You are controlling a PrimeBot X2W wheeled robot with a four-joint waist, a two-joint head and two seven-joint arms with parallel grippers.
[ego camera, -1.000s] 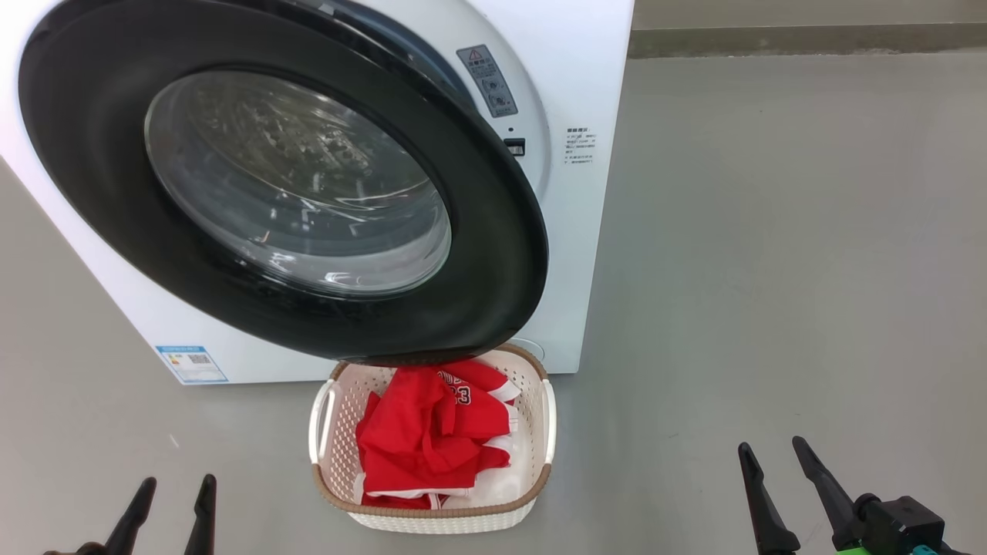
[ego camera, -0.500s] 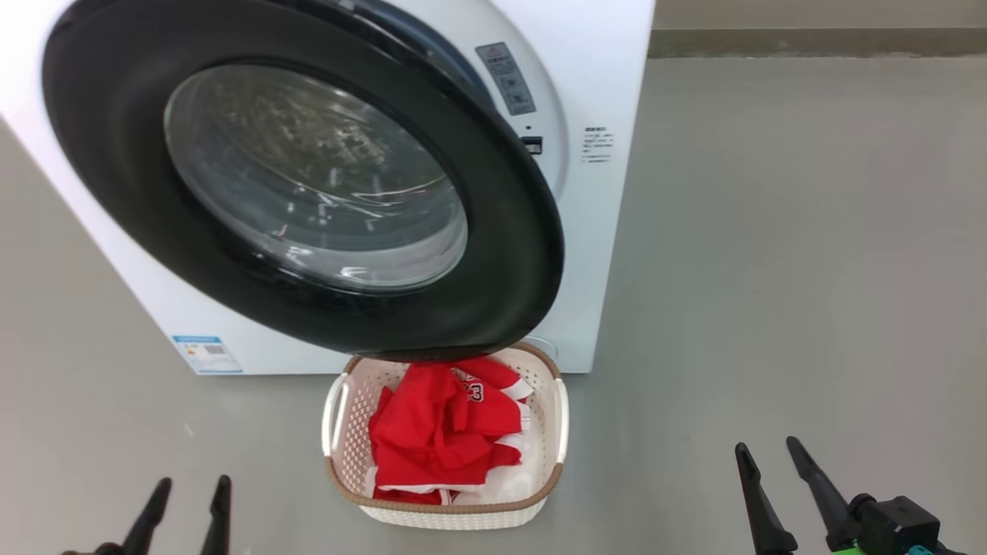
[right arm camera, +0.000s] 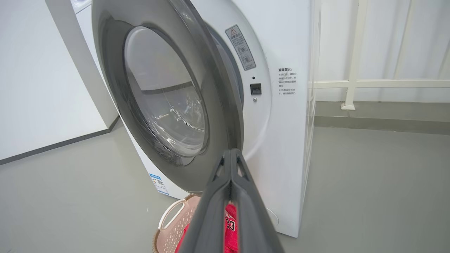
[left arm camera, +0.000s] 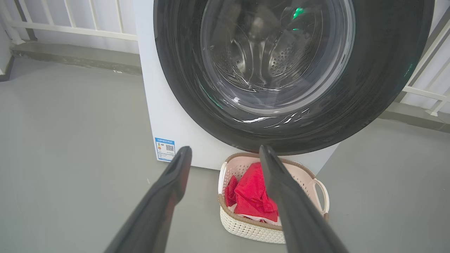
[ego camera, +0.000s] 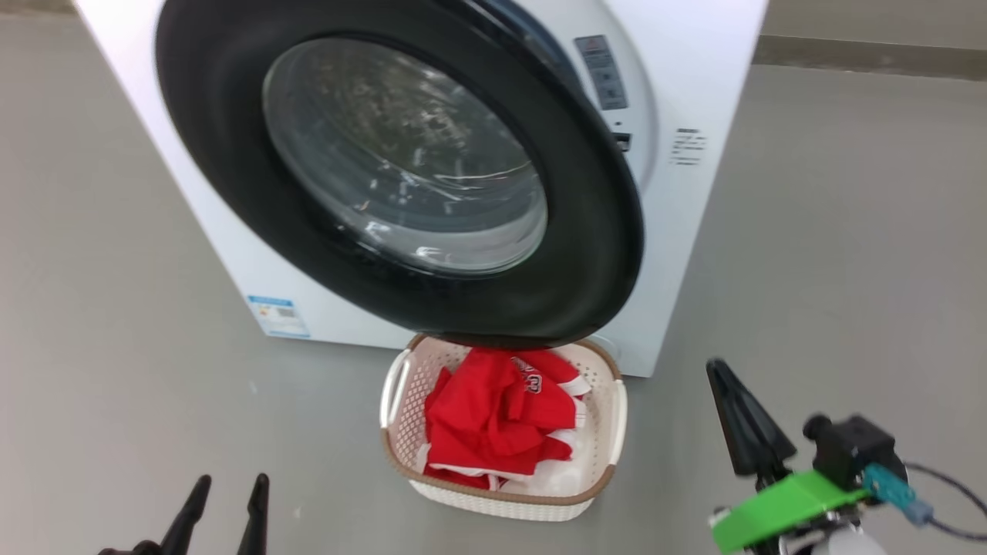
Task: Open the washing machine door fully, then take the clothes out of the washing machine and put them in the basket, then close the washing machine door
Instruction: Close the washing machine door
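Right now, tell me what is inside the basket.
The crumpled red clothes with white trim lie inside the basket, a number print partly showing. They cover most of its bottom; in the head view the washing machine door hides its far edge.

washing machine [ego camera: 694, 69] white, little blue label [ego camera: 279, 316] | washing machine door [ego camera: 401, 154] glossy black rim, clear glass | clothes [ego camera: 493, 424] bright red w/ white stripe trim | basket [ego camera: 478, 497] cream, dotted with holes, brown woven-look rim | floor [ego camera: 848, 270] flat grey

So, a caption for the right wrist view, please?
Shut right fingers point at the ajar washing machine door; red clothes in the basket below.
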